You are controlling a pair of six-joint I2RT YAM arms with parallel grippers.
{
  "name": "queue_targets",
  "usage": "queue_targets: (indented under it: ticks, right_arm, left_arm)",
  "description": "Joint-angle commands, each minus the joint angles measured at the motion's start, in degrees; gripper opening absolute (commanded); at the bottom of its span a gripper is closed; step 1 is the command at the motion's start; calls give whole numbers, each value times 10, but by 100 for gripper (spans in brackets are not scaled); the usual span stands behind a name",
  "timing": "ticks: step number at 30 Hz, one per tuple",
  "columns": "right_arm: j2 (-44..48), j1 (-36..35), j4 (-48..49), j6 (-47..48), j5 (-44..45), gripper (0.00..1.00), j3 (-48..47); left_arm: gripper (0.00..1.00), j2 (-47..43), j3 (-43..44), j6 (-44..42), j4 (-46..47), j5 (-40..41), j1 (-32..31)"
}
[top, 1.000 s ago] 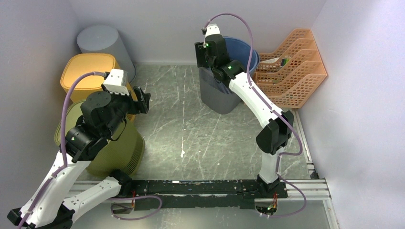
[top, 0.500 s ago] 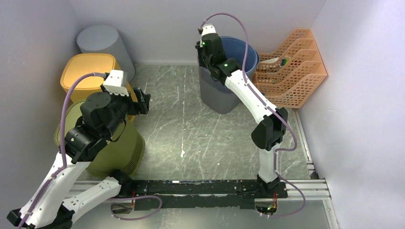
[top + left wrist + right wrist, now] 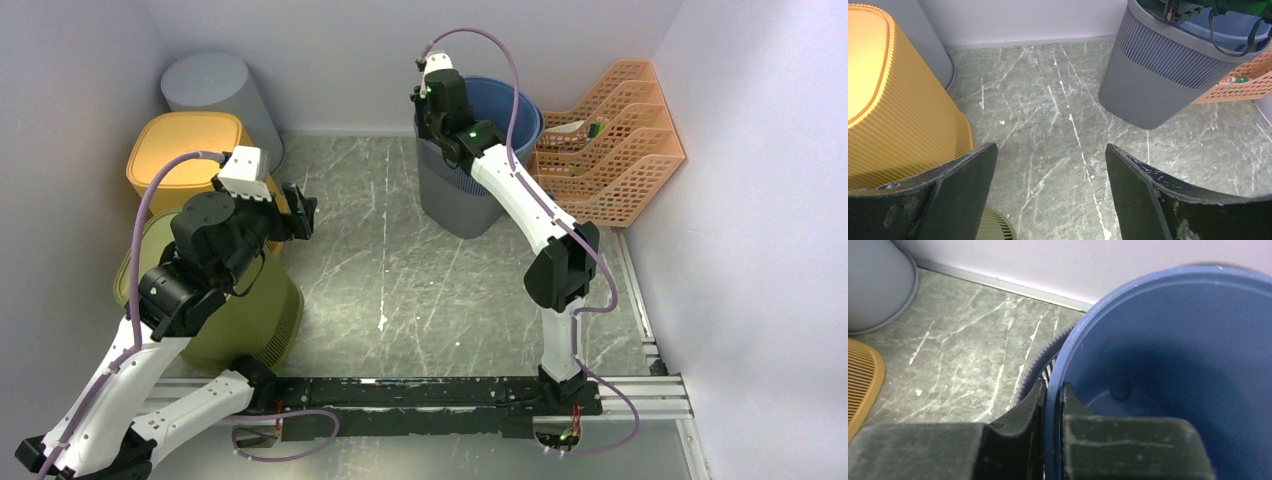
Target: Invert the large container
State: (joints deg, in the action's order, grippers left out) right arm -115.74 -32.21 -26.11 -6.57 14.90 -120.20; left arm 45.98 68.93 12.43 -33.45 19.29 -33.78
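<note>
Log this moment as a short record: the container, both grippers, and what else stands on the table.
container: grey container, upright, open end up, blue inner bucket inside
right gripper: pinching the blue inner bucket's rim, one finger inside, one outside
left gripper: open, empty, above the table
others: yellow bin, olive bin, pale grey bin, orange rack
status: container not yet turned over
</note>
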Motion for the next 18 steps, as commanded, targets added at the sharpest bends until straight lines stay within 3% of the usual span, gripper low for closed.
queue_targets:
  ticks: [1, 12, 18]
  right_arm:
    - [-33, 23, -66, 17, -8, 0, -5]
    - [72, 25, -15, 53, -30, 0, -23]
    - [133, 26, 4, 70, -47, 0, -78]
  left_arm:
    - [91, -4, 16, -6, -7, 5, 1]
    - [91, -4, 9, -3, -6, 11, 1]
    - [95, 2, 10, -2, -7, 20, 1]
